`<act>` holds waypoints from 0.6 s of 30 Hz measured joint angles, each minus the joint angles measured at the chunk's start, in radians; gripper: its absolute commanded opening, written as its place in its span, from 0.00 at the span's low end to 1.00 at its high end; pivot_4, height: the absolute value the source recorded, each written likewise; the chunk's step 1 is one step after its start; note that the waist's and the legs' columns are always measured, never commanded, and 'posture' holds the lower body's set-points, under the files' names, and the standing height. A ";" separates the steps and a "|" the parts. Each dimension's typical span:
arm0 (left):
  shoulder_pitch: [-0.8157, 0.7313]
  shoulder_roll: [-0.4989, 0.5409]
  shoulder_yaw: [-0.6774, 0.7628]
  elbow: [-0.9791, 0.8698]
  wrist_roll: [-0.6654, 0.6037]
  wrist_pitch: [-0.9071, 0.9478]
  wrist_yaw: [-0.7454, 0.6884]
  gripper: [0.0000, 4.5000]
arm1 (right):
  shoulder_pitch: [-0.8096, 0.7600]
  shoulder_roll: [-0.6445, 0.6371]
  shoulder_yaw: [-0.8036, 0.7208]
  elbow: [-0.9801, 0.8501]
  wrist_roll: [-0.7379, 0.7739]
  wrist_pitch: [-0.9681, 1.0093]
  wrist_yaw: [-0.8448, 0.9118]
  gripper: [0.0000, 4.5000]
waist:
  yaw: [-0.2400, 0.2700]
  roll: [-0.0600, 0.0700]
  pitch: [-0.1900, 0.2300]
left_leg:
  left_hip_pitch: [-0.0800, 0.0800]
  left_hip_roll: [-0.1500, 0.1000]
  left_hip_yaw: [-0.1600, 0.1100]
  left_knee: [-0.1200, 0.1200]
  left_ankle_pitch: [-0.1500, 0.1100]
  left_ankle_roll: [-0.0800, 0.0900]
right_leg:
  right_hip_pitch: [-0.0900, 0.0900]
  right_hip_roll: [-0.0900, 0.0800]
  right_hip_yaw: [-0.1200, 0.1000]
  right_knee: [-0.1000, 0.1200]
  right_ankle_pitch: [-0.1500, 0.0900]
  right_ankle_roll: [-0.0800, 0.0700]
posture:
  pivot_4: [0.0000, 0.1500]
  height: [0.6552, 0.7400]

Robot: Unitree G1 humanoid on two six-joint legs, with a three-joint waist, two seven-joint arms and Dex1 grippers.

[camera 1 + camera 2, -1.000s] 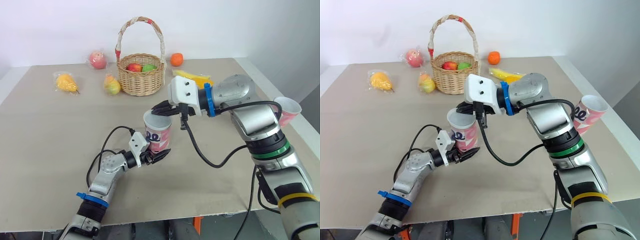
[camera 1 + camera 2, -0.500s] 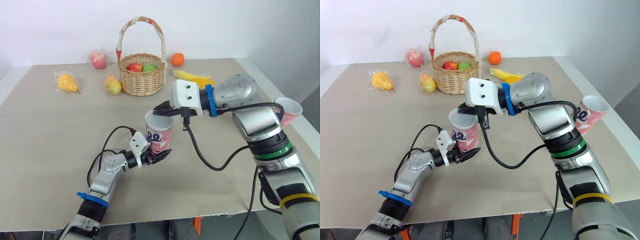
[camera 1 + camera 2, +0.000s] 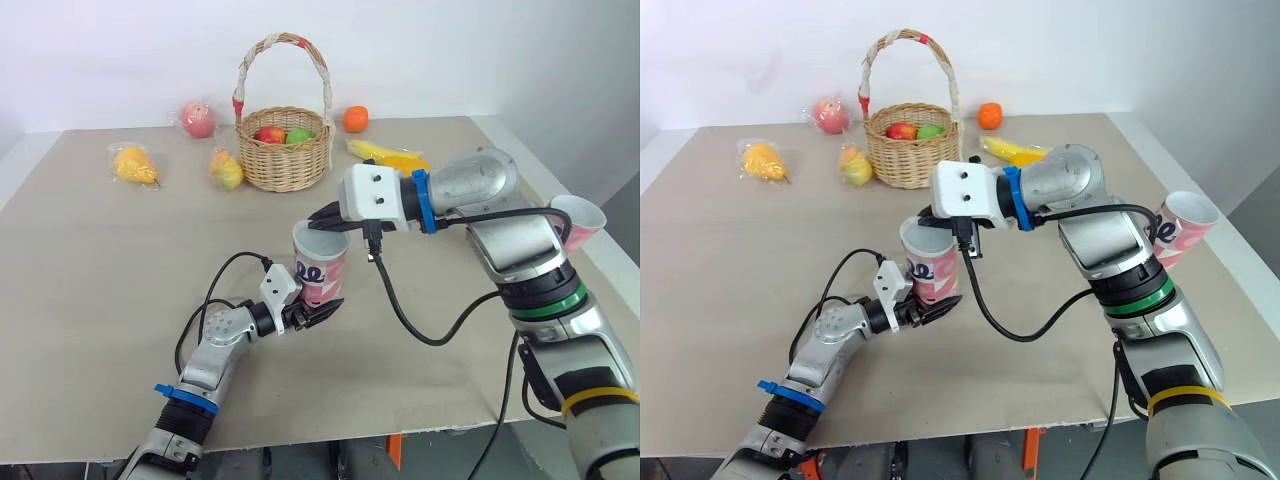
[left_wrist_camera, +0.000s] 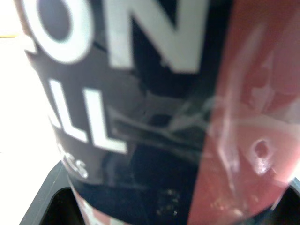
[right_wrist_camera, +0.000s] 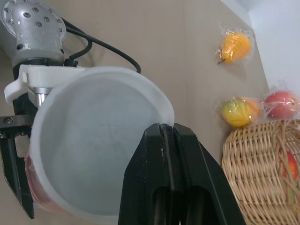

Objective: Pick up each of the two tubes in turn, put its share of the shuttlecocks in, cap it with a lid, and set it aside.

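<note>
Tube [image 3: 320, 268]: upright, open at the top.
Left gripper [image 3: 312, 316]: clamped around the tube's lower end.
Right gripper [image 3: 328, 220]: fingers pinched on its rim.

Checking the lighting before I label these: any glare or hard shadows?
Left wrist view: pale streaks of glare on the glossy cup. Left eye view: even light, the basket throws only a faint shadow on the table. Right wrist view: the cup's inside is evenly lit, no glare.

You have a beige bench [image 3: 90, 260]: wicker basket [image 3: 283, 160] at 12 o'clock, wrapped apple [image 3: 197, 119] and pear [image 3: 133, 164] toward 10–11, orange [image 3: 354, 119] and bananas [image 3: 388, 156] toward 1, a tube [image 3: 578, 220] at the 3 o'clock edge.
</note>
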 measured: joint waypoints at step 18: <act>-0.002 -0.001 0.001 0.006 -0.001 -0.002 -0.001 0.72 | 0.000 -0.018 -0.002 -0.021 -0.034 0.021 0.010 0.01 | 0.000 0.001 0.000 | 0.000 0.000 0.000 -0.001 0.000 0.000 | 0.000 0.000 0.000 -0.001 0.000 -0.001 | 1.00 1.00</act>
